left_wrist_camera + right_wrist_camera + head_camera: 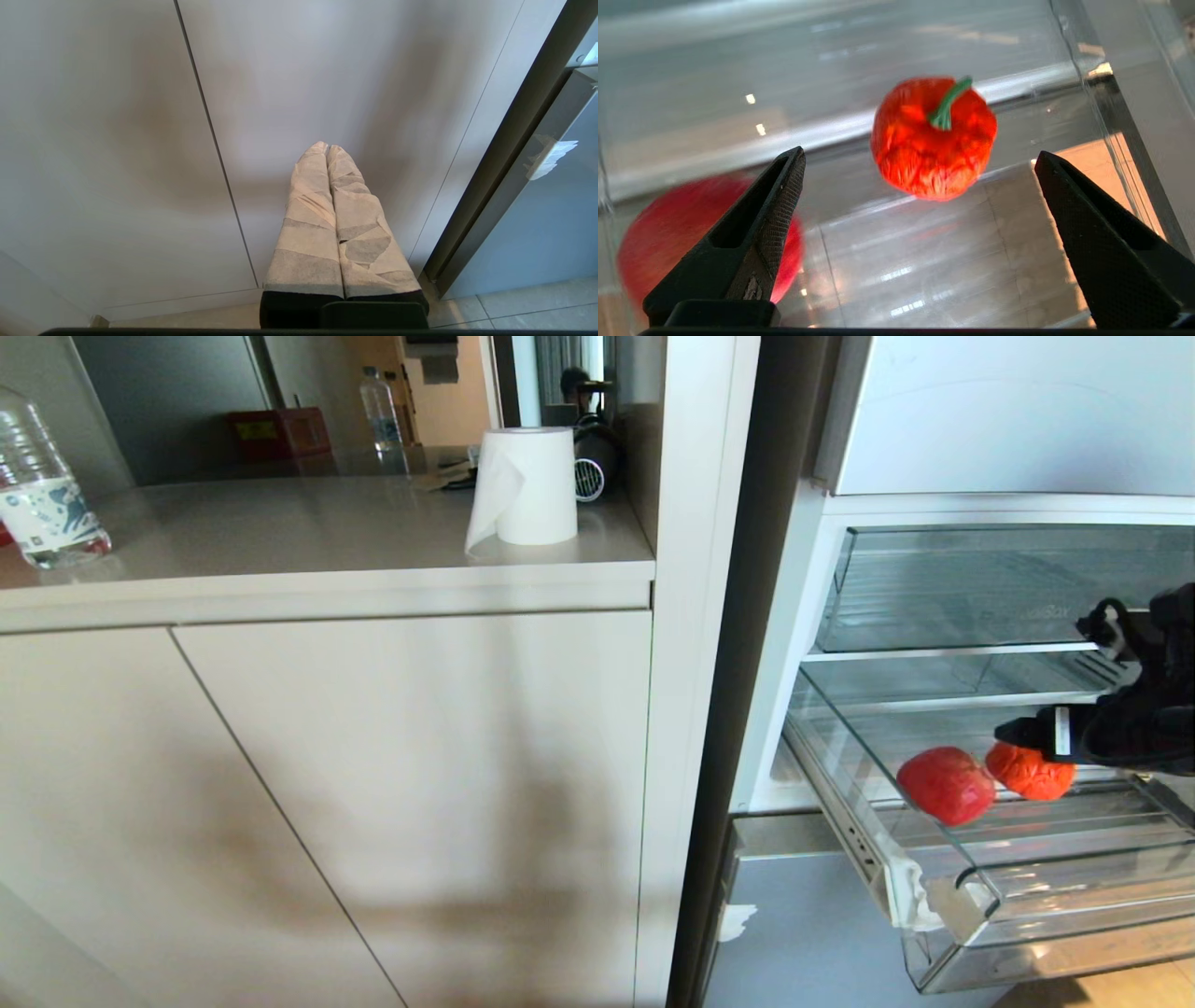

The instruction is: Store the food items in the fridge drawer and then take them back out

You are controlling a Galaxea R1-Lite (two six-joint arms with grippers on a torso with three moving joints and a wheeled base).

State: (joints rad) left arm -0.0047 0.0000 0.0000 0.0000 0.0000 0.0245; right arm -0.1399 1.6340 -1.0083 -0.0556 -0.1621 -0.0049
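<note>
Nearest, low against the pale cabinet doors [140, 140]: left gripper [328, 148], tape-wrapped fingers [308, 224] pressed together, holding nothing, parked beside the silver-blue fridge door panel [537, 233].

Next, the fridge drawer [1046, 896]: clear plastic, pulled out from the open fridge, ribbed floor, plain front lip, whitish patch [910, 887] at its front left corner. Contents, two red food items lying on the floor of the drawer:
- apple [946, 785], smooth, toward the left, nearer the front;
- orange-red fruit [1030, 772] with crinkled skin and a green stem [945, 105], just to the right of the apple, apart from it.

Above the drawer, from the right: right gripper [1018, 733], black, fingers [756, 224] spread wide and empty. It hangs over the orange-red fruit [934, 137], which shows between the two fingertips without touching either; the apple [668, 242] sits partly behind one finger.

Behind and above: second clear bin [980, 588] with faint print on its front, closed.

Farther left, on the countertop [280, 541]: roll of white paper [525, 485], water bottle [42, 485] at the left edge, second bottle [380, 409] and a red box [280, 431] at the back.
</note>
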